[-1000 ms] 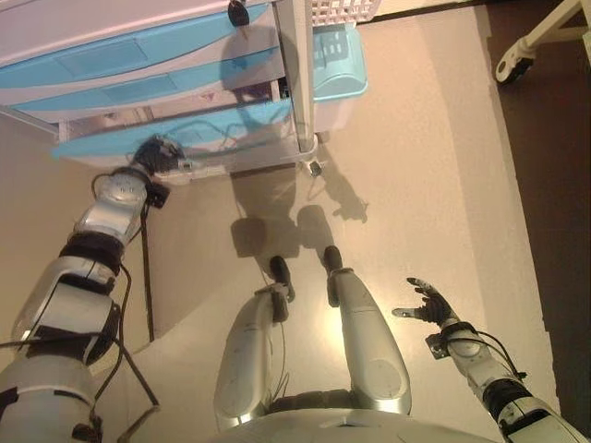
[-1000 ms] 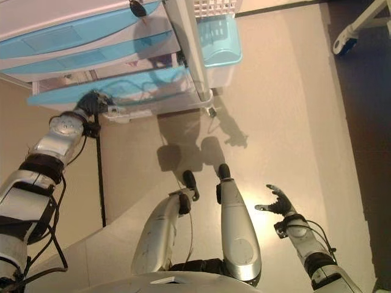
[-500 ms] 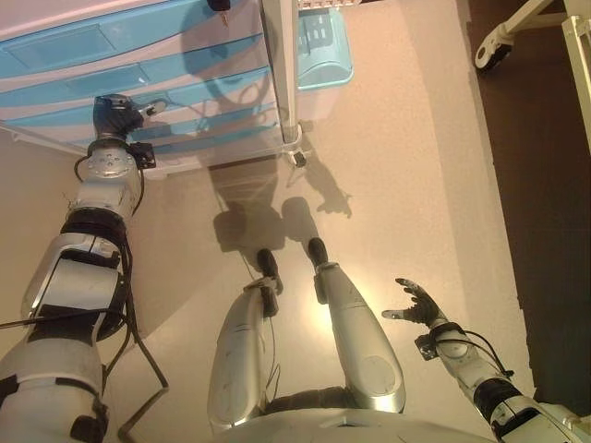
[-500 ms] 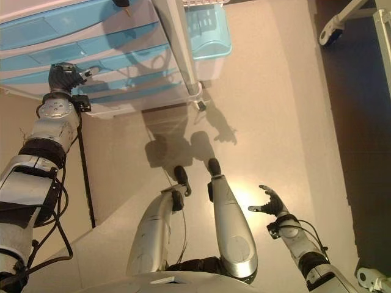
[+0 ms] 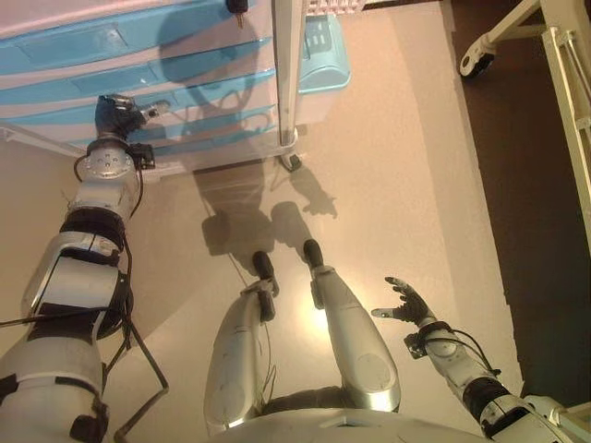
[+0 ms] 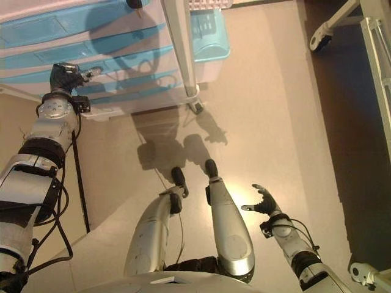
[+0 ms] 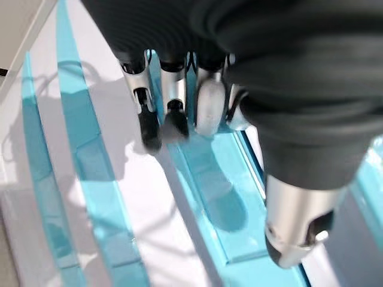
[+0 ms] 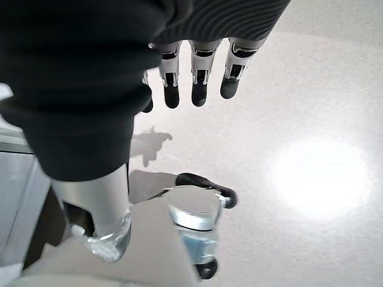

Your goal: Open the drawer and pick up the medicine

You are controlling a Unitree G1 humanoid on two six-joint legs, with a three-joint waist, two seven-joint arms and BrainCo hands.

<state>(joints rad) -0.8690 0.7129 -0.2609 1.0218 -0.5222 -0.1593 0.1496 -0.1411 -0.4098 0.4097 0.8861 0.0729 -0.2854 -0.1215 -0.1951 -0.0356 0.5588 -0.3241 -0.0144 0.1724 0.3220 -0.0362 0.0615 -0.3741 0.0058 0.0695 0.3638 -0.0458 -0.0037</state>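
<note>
Upper left of the left eye view: a drawer cabinet with white body and translucent light-blue drawer fronts stacked one above another; all fronts look flush, none visibly pulled out. A small dark key hangs at the cabinet's top edge. A pale upright post runs down the cabinet's right side to a caster on the floor.

Left robot hand sits at the left part of a middle drawer front. In the left wrist view its fingers hang down, only slightly bent, dark tips right at the blue panel; nothing is gripped. Whether the tips actually touch the panel cannot be told.

Right robot hand shows at lower right, well apart from the cabinet, held above the floor, fingers spread and relaxed, empty.

Medicine: not visible in any view; its place and look cannot be told.

A light-blue plastic bin stands just right of the post. Upper right corner: a white wheeled frame over darker floor.
</note>
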